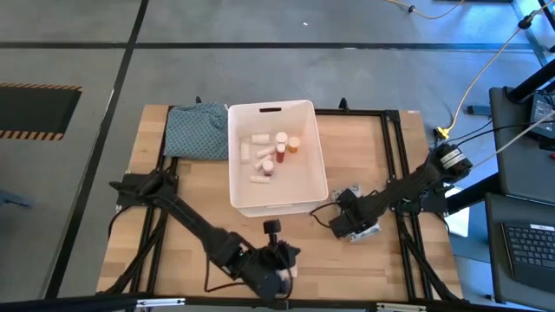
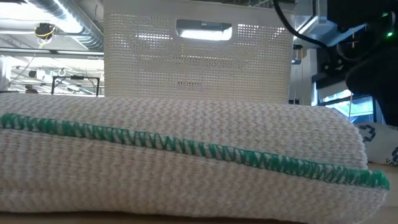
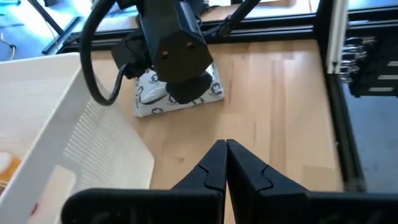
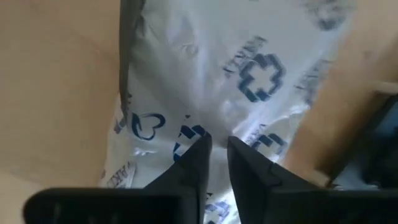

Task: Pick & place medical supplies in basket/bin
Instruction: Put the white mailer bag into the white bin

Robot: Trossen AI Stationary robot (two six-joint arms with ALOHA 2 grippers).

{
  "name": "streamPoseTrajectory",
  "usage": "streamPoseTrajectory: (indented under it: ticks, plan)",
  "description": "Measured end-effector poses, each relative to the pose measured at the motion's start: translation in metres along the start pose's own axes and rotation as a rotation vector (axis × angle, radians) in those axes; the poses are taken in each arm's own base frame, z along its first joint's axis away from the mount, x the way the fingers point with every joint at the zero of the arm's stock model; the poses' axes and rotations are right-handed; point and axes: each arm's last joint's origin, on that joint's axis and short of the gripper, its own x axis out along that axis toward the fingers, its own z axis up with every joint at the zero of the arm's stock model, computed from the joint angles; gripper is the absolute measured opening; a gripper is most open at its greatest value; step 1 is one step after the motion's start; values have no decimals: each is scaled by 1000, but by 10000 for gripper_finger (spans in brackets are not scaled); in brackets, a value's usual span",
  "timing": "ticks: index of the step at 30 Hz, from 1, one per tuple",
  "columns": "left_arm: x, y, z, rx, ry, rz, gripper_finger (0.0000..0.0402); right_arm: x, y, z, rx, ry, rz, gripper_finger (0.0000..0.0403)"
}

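The white bin (image 1: 305, 113) stands at the table's middle with several small white rolls, tubes and red- or orange-capped bottles (image 1: 282, 147) inside. A beige roll with green stitching (image 2: 186, 168) lies on the table right in front of the low camera. The grey-patterned white packet (image 3: 208, 93) lies on the wood right of the bin's near corner. My right gripper (image 4: 217, 152) stands on it, almost shut. My left gripper (image 3: 225, 165) is shut and holds nothing, hovering over bare wood near the bin's near wall (image 1: 273, 228). My right gripper comes down on the packet from above, and its fingertips (image 4: 200, 155) meet the packet's printed top film (image 4: 217, 134) near the middle. A narrow strip of film shows between them. The packet lies flat on the table (image 3: 155, 106).
A teal-grey patterned cloth (image 1: 195, 132) lies at the far left corner beside the bin. Black frame rails (image 1: 395, 156) run along the table's sides. Bare wood (image 1: 195, 191) lies left of the bin and between the two grippers (image 3: 273, 112).
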Motion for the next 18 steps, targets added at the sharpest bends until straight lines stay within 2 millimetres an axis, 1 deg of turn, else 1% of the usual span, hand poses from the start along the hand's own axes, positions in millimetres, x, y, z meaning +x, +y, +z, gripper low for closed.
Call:
streamPoseTrajectory:
  ticks: [3,7,11,14,18]
  plan:
    - [-8,-8,-4,2,-6,-10,2,-4,10,-6,11,4,61,56]
    - [-13,-13,-7,-7,0,-21,2,-18,23,-17,14,0,151,43]
    - [-17,-17,-10,-14,17,-51,3,-30,40,-28,13,-26,309,27]
    - [-19,-19,-16,-22,64,-77,2,-31,55,-36,0,-65,433,10]
    - [-10,-24,-26,-52,94,-54,3,-18,75,-44,-12,-88,484,5]
